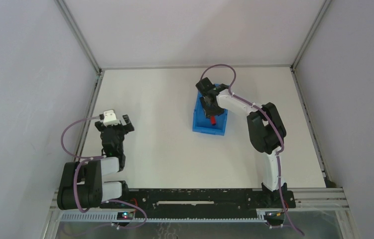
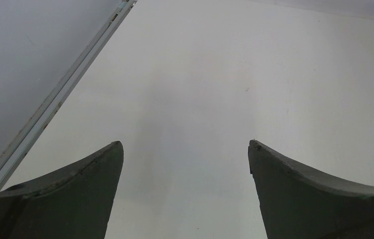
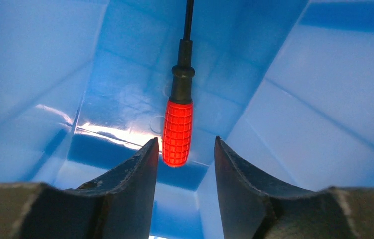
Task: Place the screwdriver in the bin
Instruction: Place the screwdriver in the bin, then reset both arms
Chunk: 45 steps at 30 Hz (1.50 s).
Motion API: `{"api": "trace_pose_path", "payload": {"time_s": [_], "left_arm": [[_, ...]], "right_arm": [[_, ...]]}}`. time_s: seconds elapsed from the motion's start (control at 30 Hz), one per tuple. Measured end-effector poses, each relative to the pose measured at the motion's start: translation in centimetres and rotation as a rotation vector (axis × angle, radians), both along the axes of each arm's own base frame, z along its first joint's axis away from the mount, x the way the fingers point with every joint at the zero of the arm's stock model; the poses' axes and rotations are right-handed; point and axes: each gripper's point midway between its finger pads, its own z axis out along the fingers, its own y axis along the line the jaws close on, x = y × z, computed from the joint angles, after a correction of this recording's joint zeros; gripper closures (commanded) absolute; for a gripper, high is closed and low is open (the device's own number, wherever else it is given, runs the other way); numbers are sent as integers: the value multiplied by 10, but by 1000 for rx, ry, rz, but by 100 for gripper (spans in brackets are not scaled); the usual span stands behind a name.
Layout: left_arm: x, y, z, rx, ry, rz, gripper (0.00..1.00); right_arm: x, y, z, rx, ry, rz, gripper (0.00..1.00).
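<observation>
The screwdriver, red ribbed handle and thin black shaft, lies inside the blue bin, its handle end just beyond my right fingertips. My right gripper is open, with a gap on each side of the handle, and reaches down into the bin. In the top view the bin stands at the table's middle, the red handle shows inside it, and the right gripper hangs over it. My left gripper is open and empty at the left, and in its wrist view it is over bare table.
A metal frame rail runs along the table's left edge next to the left gripper. Grey walls enclose the table on three sides. The right arm stretches from the near right base to the bin.
</observation>
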Motion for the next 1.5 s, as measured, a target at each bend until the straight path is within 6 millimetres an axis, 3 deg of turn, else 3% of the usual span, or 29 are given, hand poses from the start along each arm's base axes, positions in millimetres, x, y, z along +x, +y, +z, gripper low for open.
{"api": "trace_pose_path", "payload": {"time_s": [0.5, 0.77, 0.83, 0.9, 1.03, 1.3, 1.5], "left_arm": [[0, 0, 0, 0, 0, 0, 0], [0, 0, 0, 0, 0, 0, 0], [0, 0, 0, 0, 0, 0, 0], [0, 0, 0, 0, 0, 0, 0], [0, 0, 0, 0, 0, 0, 0], [0, 0, 0, 0, 0, 0, 0], [0, 0, 0, 0, 0, 0, 0]], "right_arm": [[2, 1, 4, 8, -12, -9, 40], [12, 9, 41, 66, -79, -22, 35], [14, 10, 52, 82, -99, -24, 28], [15, 10, 64, 98, -120, -31, 3], [18, 8, 92, 132, -176, -49, 0], [16, -10, 126, 152, -247, -87, 0], [9, -52, 136, 148, -266, -167, 0]]}}
